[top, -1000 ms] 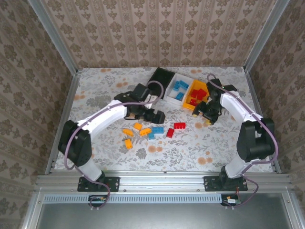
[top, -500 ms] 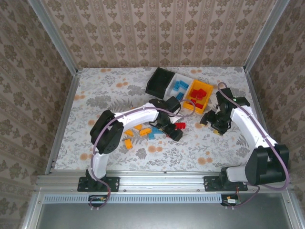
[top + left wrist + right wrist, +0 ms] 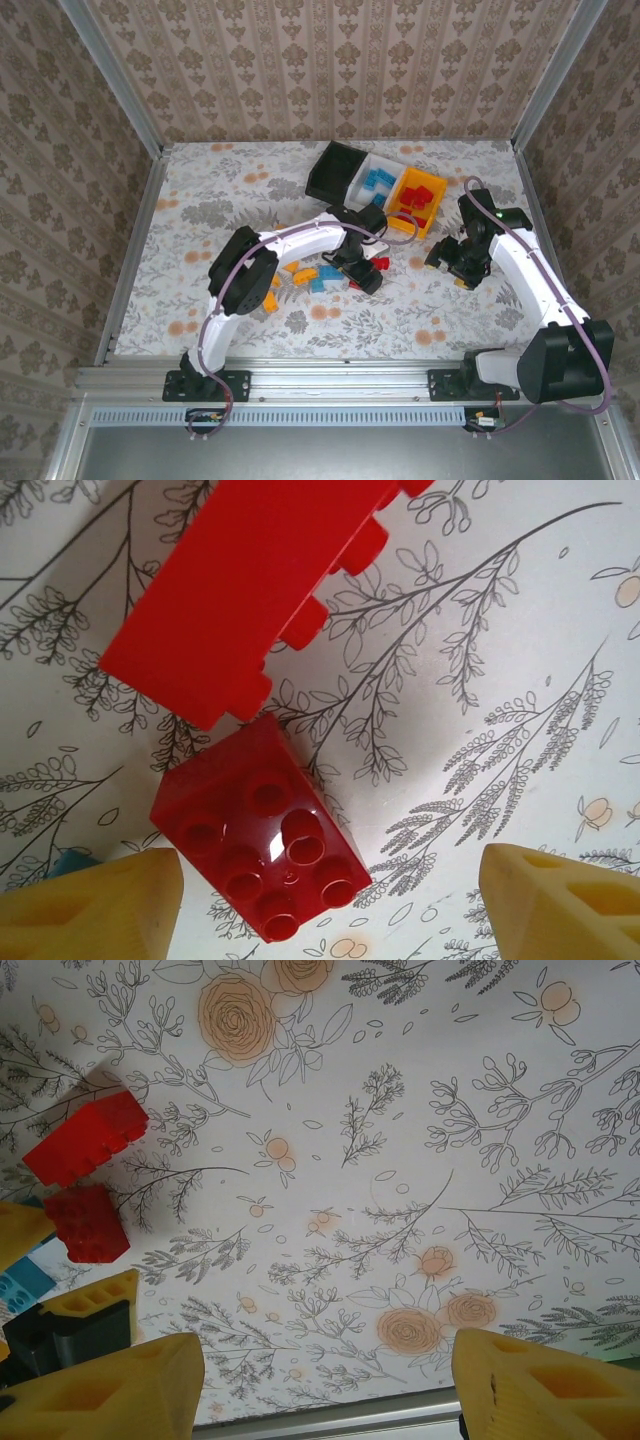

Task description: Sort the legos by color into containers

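The left pincer (image 3: 330, 905) hangs jaws apart astride a small red brick (image 3: 262, 842) on the surface (image 3: 480, 680), with a long red brick (image 3: 240, 590) close against it at 12 o'clock; the right pincer (image 3: 325, 1380) is also apart and empty. The small brick sits askew and nearer one finger, so closing could spin it loose or drag its neighbour. In the top view, the orange-yellow bin (image 3: 405, 184) holding reds lies at its 1 o'clock.

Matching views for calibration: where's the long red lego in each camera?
Top external: long red lego near frame centre, just right of the left gripper.
Left wrist: upper left.
Right wrist: left edge, above middle.
Shared landmark: small red lego beside its end.
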Tool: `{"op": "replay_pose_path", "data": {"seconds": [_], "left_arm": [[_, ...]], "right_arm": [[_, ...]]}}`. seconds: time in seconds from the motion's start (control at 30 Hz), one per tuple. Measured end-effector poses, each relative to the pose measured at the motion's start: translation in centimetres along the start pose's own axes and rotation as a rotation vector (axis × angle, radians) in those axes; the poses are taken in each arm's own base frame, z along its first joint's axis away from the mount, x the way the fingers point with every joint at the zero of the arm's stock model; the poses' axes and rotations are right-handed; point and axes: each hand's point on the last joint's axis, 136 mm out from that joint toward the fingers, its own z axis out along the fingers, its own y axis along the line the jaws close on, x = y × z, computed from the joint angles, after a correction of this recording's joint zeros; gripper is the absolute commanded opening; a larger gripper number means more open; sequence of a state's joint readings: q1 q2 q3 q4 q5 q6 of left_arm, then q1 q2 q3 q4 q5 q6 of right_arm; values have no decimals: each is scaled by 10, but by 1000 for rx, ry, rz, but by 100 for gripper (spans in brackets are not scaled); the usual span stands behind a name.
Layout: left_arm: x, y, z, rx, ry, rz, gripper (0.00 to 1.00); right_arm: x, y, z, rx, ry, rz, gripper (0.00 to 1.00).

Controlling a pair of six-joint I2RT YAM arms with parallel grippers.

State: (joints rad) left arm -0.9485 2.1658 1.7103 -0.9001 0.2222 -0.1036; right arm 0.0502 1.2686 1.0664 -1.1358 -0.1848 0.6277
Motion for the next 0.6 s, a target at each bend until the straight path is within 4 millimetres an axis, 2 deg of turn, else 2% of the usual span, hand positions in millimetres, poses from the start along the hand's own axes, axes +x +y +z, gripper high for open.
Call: {"op": "replay_pose_path", "data": {"seconds": [0.17, 0.4, 0.6], "left_arm": [[2, 4, 2, -23, 9, 14, 60], [4, 9, 3, -43, 21, 16, 47], [8, 19, 0, -41, 38, -14, 43]], "right_arm": [[0, 0, 0, 3, 0, 1, 68], [-1, 0, 3, 8, 7, 6, 68], [-3, 0, 10, 19, 30, 11, 68]]}}
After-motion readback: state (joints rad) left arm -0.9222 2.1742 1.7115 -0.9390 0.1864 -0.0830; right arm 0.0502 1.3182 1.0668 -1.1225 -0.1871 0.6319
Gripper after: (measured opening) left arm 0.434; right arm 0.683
